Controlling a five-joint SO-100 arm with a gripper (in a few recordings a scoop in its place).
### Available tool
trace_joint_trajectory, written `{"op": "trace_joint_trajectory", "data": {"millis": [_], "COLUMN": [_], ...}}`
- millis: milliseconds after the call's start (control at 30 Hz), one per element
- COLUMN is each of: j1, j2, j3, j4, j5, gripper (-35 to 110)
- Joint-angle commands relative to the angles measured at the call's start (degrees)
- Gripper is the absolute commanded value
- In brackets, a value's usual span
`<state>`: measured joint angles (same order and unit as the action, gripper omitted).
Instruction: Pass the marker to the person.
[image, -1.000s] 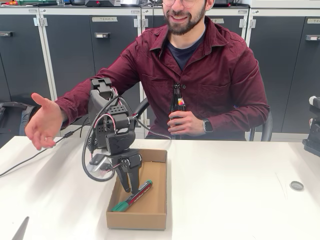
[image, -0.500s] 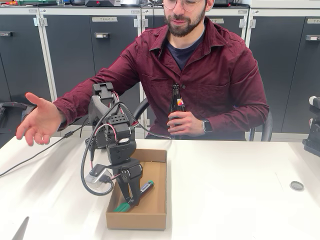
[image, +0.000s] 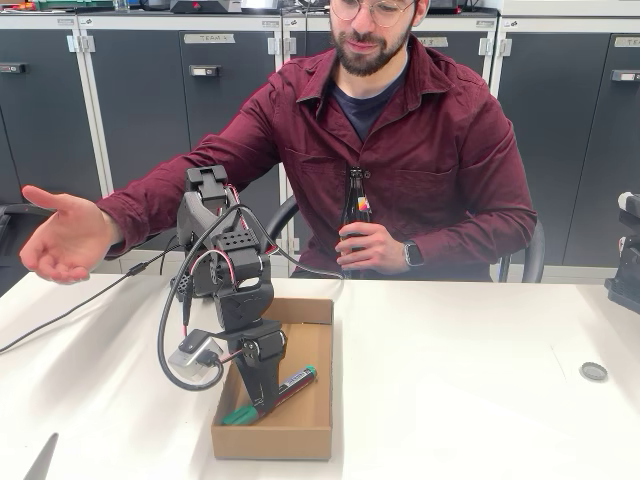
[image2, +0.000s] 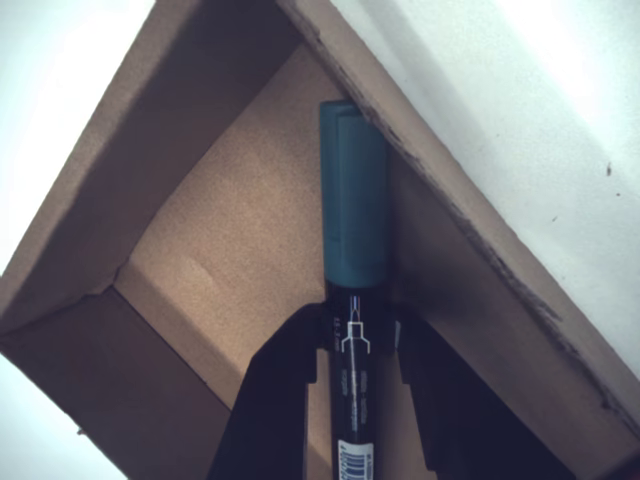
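One green-capped marker (image2: 354, 260) lying slantwise in cardboard box (image: 310, 425), fingers (image2: 270, 400) straddling its dark barrel, apparently clamped on, person's open hand (image: 62, 240) waiting left of the box

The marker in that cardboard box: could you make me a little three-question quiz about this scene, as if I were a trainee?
1. True or false: the marker lies inside the cardboard box.
2. In the wrist view, the pincer fingers stand: A) on either side of the marker's barrel, B) far above the box, C) around the bottle.
3. What does the person hold against the chest with one hand, while the other hand is held out open?

Key: 1 true; 2 A; 3 a brown bottle.
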<state>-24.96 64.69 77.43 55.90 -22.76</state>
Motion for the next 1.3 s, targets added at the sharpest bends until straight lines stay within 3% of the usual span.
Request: {"op": "trace_joint_trajectory", "data": {"millis": [0, 467, 800, 1000, 1267], "j1": [0.09, 3.08, 23.38, 33.13, 29.27], "j2": [7.29, 28.92, 34.8, 38.58, 46.58], "j3": [-1.41, -6.68, -3.16, 2.46, 14.5], "j4": [2.72, 12.92, 9.23, 14.59, 27.86], "j5": [0.18, -7.91, -11.87, -9.93, -1.32], "gripper": [-5, -5, -5, -5, -5]}}
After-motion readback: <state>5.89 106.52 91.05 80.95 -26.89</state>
